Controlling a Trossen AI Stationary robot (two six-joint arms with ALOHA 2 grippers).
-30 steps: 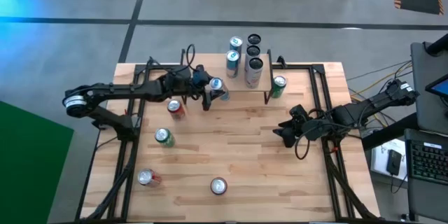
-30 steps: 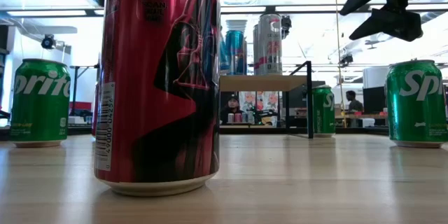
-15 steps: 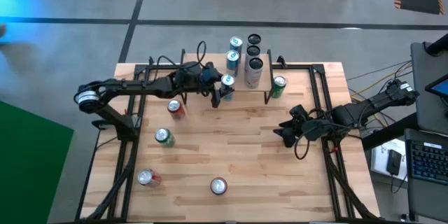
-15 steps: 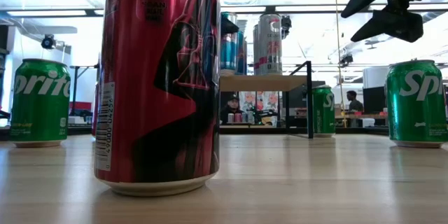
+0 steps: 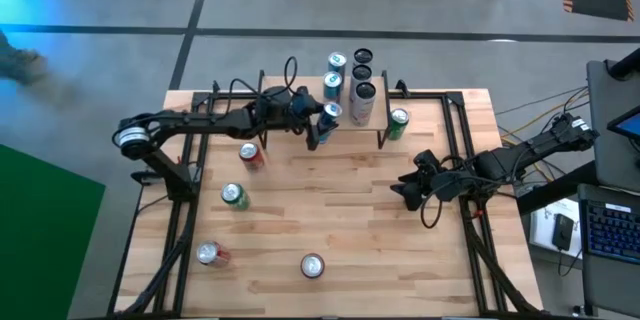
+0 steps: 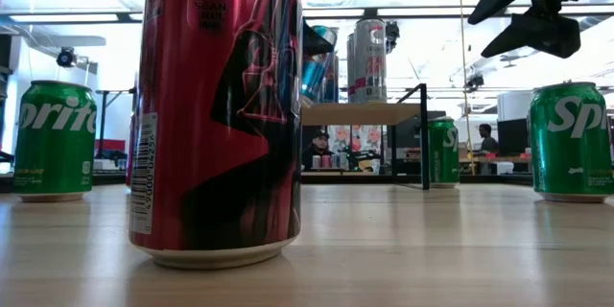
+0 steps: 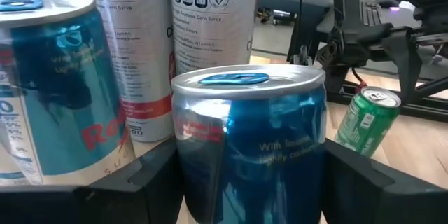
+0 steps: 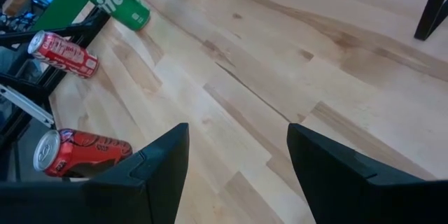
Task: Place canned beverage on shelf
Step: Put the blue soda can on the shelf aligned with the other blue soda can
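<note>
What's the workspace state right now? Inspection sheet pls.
Surface: wooden table, upright cans scattered.
Job's things: blue can held at shelf height; two blue and three pale cans already there.
Clutter: green can beside shelf; red can fills the low view.
Pincers: left pincer shut on blue can; right pincer open, idle at right edge.
Cables: bundle off the right side.
Surroundings: person seated beyond the table.

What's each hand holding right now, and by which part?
Left hand grips a blue can by its sides, upright, at the shelf. Right hand holds nothing.
</note>
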